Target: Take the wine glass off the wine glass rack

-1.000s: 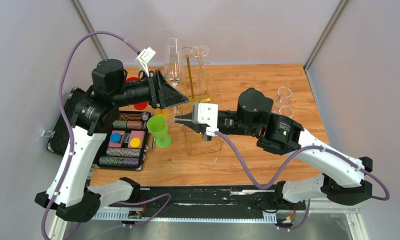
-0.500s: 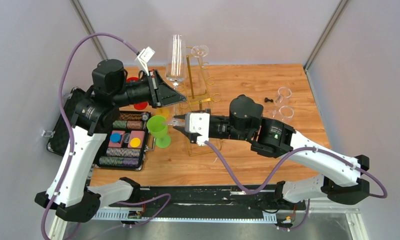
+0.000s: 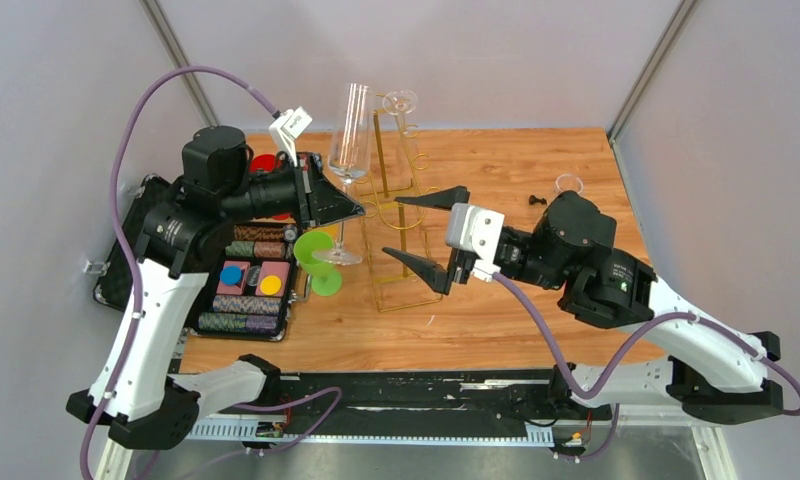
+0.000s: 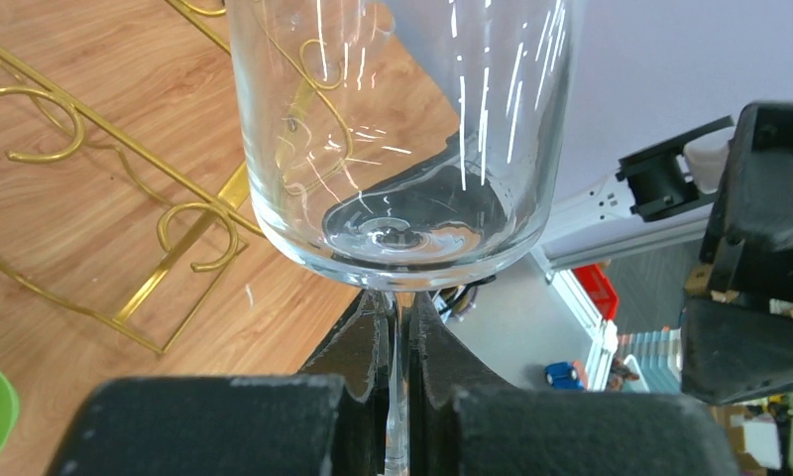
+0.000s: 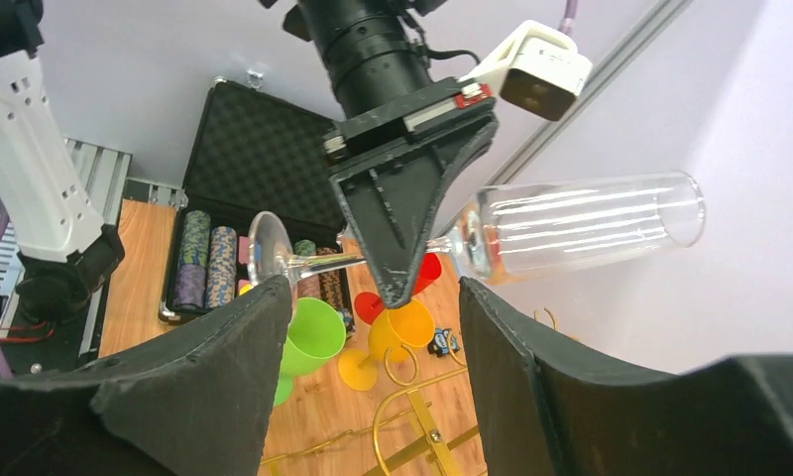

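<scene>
My left gripper [image 3: 344, 207] is shut on the thin stem of a clear wine glass [image 3: 349, 130]. The glass stands about upright in the air, bowl up and foot [image 3: 338, 256] low, just left of the gold wire wine glass rack [image 3: 381, 150]. In the left wrist view the stem runs between the closed fingers [image 4: 368, 342] under the bowl [image 4: 402, 129], with rack loops [image 4: 189, 213] on the wood behind. My right gripper [image 3: 418, 232] is open and holds nothing, to the right of the rack. Its view shows the left gripper [image 5: 402, 198] holding the glass [image 5: 581, 223] by the stem.
A black case of poker chips [image 3: 246, 285] lies at the left. Green [image 3: 316, 252], orange [image 5: 402, 332] and red [image 5: 427, 273] plastic goblets stand near it. Another clear glass [image 3: 401, 101] hangs at the rack's top. A clear cup [image 3: 568, 184] and a small black piece [image 3: 538, 200] sit back right.
The left gripper closed on the glass stem. The right gripper, shut near the stem before, opened wide and drew back to the right. The glass shifted slightly.
</scene>
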`<action>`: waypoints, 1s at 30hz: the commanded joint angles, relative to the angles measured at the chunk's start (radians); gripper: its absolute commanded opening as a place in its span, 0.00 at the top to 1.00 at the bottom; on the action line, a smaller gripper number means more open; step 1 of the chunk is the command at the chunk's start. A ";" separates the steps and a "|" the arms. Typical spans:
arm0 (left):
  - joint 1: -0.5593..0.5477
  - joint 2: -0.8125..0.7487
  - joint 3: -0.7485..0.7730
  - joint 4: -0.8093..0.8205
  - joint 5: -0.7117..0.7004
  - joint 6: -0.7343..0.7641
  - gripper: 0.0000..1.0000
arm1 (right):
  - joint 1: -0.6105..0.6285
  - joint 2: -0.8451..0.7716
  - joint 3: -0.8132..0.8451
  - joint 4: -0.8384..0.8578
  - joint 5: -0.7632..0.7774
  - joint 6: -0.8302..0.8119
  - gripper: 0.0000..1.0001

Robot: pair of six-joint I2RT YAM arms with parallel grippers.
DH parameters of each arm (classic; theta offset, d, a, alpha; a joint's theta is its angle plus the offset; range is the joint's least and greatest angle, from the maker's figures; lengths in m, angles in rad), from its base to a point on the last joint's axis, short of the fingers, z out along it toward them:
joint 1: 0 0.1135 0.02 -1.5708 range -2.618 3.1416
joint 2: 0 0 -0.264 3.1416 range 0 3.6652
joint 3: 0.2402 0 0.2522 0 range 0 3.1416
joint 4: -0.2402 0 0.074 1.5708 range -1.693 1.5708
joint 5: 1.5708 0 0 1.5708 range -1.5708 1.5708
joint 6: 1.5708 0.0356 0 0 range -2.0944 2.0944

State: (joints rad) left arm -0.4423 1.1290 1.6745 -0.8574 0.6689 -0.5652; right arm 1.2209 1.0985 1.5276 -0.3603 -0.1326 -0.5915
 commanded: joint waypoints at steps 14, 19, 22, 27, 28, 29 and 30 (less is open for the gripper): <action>0.001 -0.110 0.000 -0.270 0.076 0.441 1.00 | -0.130 0.189 0.382 -0.331 -0.084 0.233 0.33; -0.039 -0.156 -0.059 -0.269 0.058 0.468 1.00 | -0.178 0.228 0.483 -0.431 -0.175 0.275 0.32; -0.086 -0.187 -0.086 -0.280 0.038 0.492 1.00 | -0.208 0.235 0.519 -0.473 -0.238 0.302 0.32; -0.162 -0.237 -0.108 -0.304 0.008 0.531 1.00 | -0.254 0.235 0.548 -0.522 -0.346 0.332 0.31; -0.188 -0.241 -0.109 -0.309 0.000 0.540 1.00 | -0.262 0.236 0.550 -0.531 -0.374 0.338 0.31; -0.208 -0.249 -0.111 -0.317 -0.014 0.550 1.00 | -0.270 0.238 0.551 -0.540 -0.403 0.343 0.31; -0.216 -0.254 -0.114 -0.319 -0.019 0.553 1.00 | -0.276 0.239 0.551 -0.548 -0.426 0.348 0.31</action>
State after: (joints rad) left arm -0.6083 0.9127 1.5555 -1.1995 0.6685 -0.0750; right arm 0.9699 1.3319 2.0415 -0.8551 -0.4225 -0.2932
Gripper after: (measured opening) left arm 0.049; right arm 0.685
